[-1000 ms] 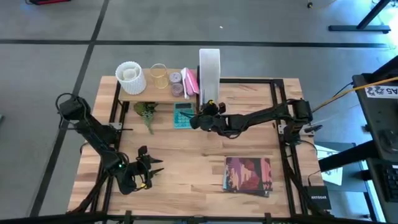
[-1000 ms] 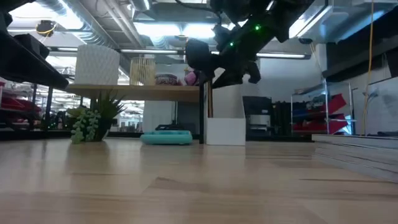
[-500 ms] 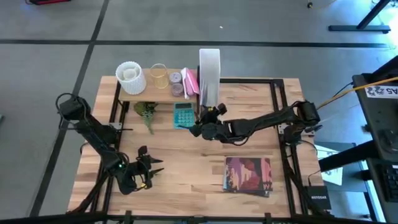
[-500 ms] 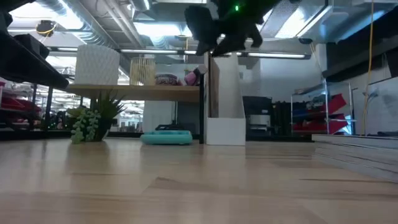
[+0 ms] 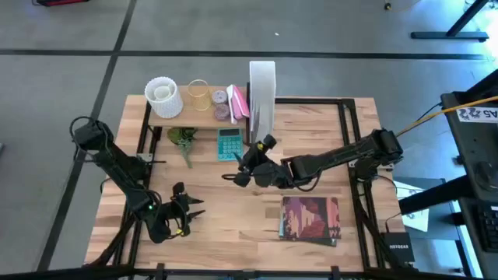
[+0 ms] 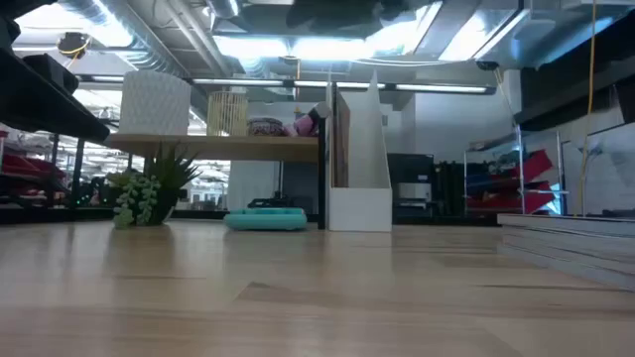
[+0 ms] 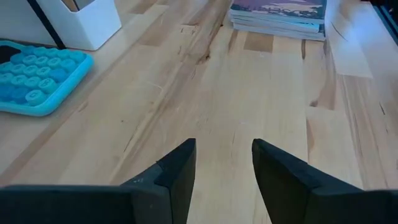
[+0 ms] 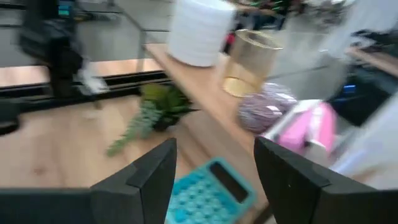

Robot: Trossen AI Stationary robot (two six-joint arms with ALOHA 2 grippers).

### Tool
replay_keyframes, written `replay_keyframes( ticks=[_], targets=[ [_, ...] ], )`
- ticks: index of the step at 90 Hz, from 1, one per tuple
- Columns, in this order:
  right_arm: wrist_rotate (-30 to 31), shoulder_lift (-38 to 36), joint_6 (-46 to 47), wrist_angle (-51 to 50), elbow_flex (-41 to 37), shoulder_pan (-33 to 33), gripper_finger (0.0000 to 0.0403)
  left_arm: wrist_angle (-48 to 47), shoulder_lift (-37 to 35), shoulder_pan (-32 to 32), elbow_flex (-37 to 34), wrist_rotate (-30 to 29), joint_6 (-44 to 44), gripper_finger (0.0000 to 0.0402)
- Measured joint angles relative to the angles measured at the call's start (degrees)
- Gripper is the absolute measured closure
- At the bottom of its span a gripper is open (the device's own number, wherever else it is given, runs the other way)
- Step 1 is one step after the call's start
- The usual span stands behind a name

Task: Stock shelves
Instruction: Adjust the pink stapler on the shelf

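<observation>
I have the right end effector (image 5: 243, 166) out over the middle of the table (image 5: 233, 218), just near of the teal calculator (image 5: 229, 143), its fingers (image 8: 149, 177) spread apart with nothing between them. The left end effector (image 5: 189, 208) sits parked at the near left of the table, its fingers (image 7: 177, 171) also parted and empty, pointing across bare wood. The shelf (image 5: 198, 117) stands at the far left edge of the table, and on its plank I see a white ribbed vase (image 5: 163, 95), a clear yellowish cup (image 5: 198, 93), a small purple patterned piece (image 5: 222, 104) and a pink item (image 5: 237, 102) at the right end. The white file box (image 5: 261, 92) stands upright just right of the shelf, touching or nearly touching it. A small green plant (image 5: 182, 140) lies on the table just near of the shelf, with the calculator to its right. A stack of magazines (image 5: 311, 219) lies flat at the near right, well apart from both end effectors.
</observation>
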Motion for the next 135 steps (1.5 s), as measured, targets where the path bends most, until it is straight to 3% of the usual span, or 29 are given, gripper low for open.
replay_keyframes(
  ticks=[7, 20, 29, 47, 59, 79, 90, 111, 127, 135],
  targets=[
    [-3.3, 0.0, -1.5, 0.9, 0.2, 0.0, 0.0205, 1.3, 0.0, 0.2, 0.0, -3.1, 0.0, 0.0260],
    [-3.5, 0.1, -2.9, -1.1, 0.2, 1.6, 0.0205, 8.8, 0.0, 2.3, 0.0, -12.9, 6.7, 0.0260],
    [-3.1, 0.1, -1.2, -5.1, 0.2, 4.4, 0.0205, 15.9, 0.0, 5.5, 0.3, -13.0, 17.0, 0.0260],
    [1.7, 0.2, 12.3, -18.9, 0.2, 14.2, 0.0205, 19.7, -0.2, 15.1, 4.6, -5.4, 30.9, 0.0260],
    [7.1, 0.2, 25.3, -27.6, 0.1, 21.1, 0.0205, 17.1, -2.4, 23.8, 8.8, 5.9, 37.6, 0.0261],
    [14.5, 0.5, 37.1, -24.5, -3.9, 28.6, 0.0205, 4.3, -6.2, 39.4, 19.9, 19.9, 47.3, 0.0289],
    [17.0, 2.1, 39.4, -22.1, -5.4, 29.7, 0.0205, 0.6, -5.8, 47.7, 25.2, 27.9, 52.5, 0.0315],
    [16.8, 5.1, 39.5, -18.1, -5.5, 29.7, 0.0205, -0.1, -5.7, 59.8, 26.8, 28.9, 61.1, 0.0351],
    [16.8, 5.8, 39.4, -17.0, -5.5, 29.7, 0.0205, -0.6, -5.0, 67.1, 26.8, 40.5, 59.2, 0.0365],
    [17.0, 5.8, 39.4, -16.8, -5.5, 29.7, 0.0205, -2.9, -4.7, 68.6, 26.8, 42.8, 58.2, 0.0370]
  ],
)
